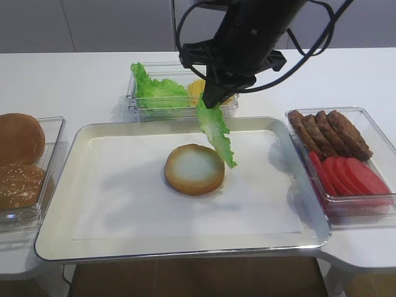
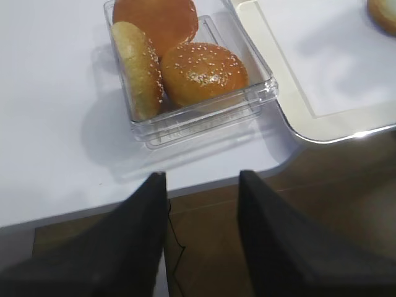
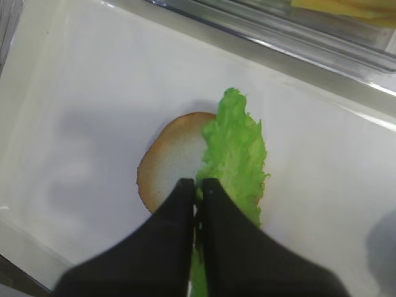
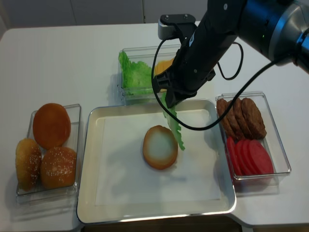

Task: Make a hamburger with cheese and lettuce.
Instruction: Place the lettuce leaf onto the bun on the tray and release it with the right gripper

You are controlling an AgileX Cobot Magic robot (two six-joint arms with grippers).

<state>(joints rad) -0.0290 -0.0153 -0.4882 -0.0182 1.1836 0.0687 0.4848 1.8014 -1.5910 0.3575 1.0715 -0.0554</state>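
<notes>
**Lettuce leaf held above the bun half**

The lettuce hangs from the right claw, whose fingers are pressed together on the leaf's upper end; its lower tip dangles just over the right edge of the hamburger. That bun half lies cut face up on the white paper lining the tray. More lettuce and the cheese sit in a clear box behind the tray. The left claw hovers spread beyond the table edge, near the box of buns.
</notes>
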